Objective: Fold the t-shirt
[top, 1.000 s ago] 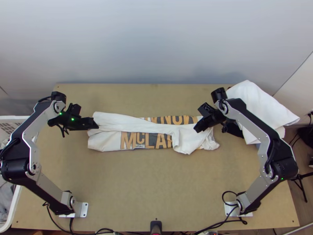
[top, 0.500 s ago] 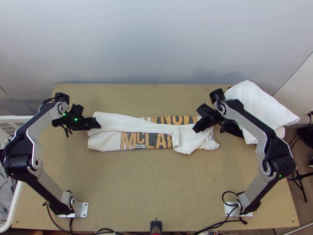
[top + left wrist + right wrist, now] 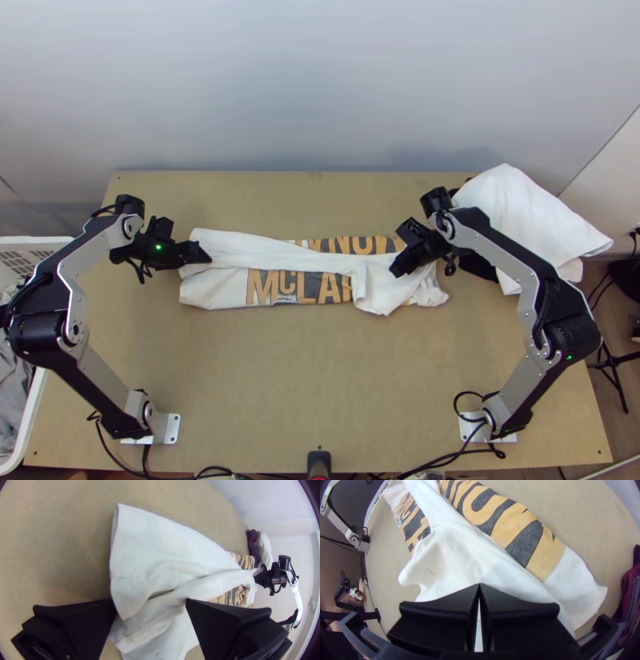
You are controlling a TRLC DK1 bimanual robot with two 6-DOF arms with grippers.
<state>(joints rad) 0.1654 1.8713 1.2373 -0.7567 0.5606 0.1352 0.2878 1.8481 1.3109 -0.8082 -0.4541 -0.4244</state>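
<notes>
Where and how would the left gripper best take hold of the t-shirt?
Probably a pinch from above on the upper flap's free corner, at the t-shirt's left end in the top view: it tapers to a narrow point, lying between the left gripper's open fingers.

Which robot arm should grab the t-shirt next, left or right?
Probably left. The left fingers are wide open at one end of the shirt, with cloth showing between them. The right fingers are shut over the other end, so they'd likely have to open first.

Near table [image 3: 320, 376] passable; cloth pile [image 3: 528, 212] blocks far right.
</notes>
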